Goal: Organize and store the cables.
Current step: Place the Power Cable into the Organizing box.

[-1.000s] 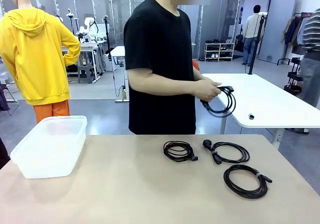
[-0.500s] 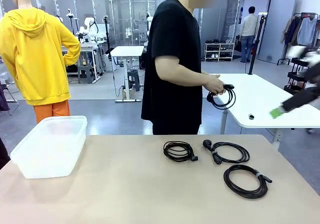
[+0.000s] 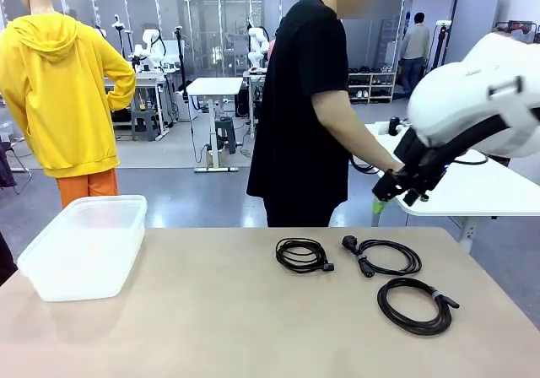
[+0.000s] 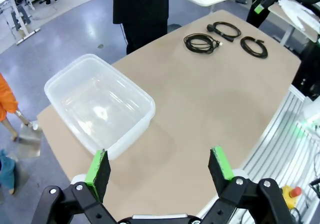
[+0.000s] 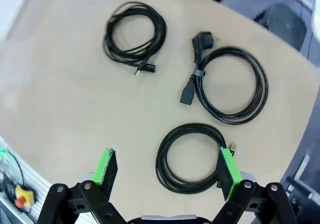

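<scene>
Right wrist view, three cables (image 5: pixel 134 58) (image 5: pixel 188 94) (image 5: pixel 162 164), one table (image 5: pixel 60 109)

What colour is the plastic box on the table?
The plastic box is clear with a milky tint; the left wrist view shows it best.

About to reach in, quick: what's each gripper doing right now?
Left gripper: open, holding nothing.
Right gripper: open, holding nothing, above a coiled cable.

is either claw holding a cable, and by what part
Nothing held: left claw and right claw both open, empty; cables lie on the table.
</scene>
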You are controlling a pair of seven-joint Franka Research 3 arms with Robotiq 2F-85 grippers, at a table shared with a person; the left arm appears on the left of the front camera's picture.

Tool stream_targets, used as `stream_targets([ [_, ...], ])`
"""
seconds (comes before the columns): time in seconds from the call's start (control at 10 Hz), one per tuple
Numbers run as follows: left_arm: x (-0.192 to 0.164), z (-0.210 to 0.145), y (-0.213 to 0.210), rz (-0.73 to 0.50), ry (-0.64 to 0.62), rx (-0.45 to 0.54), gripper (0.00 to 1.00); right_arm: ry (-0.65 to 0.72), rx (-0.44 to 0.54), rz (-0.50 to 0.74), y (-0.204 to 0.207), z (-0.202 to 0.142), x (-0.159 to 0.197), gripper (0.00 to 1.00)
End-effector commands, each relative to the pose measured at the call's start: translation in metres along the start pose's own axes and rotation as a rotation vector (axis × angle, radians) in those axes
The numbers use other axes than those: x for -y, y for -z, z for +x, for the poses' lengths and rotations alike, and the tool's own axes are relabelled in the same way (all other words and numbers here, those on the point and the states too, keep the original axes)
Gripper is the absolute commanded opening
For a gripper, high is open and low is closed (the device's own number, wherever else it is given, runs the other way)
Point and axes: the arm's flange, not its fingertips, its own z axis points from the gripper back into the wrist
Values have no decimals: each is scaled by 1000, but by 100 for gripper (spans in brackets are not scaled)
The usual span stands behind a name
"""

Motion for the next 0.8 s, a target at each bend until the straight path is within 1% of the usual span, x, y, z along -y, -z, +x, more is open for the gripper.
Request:
stream_targets([
  [0.0, 0, 0, 0, -14, 10, 11, 100, 105, -8, -97, 26, 17, -4, 100],
  [0.1, 0, 0, 0, -14, 10, 11, 100, 134, -26, -100, 46, 20, -7, 100],
  [0.4, 0, 0, 0, -14, 10, 11, 100, 207, -48, -189, 103, 19, -4, 100],
  [0.5, 0, 0, 0, -14, 10, 11, 100, 218, -28, -206, 110, 17, -2, 100],
  [0.6, 0, 0, 0, -14, 10, 11, 100, 199, -49, -199, 110, 14, -1, 100],
  [0.7, 0, 0, 0, -14, 10, 11, 100, 181, -50, -153, 106, 11, 2, 100],
])
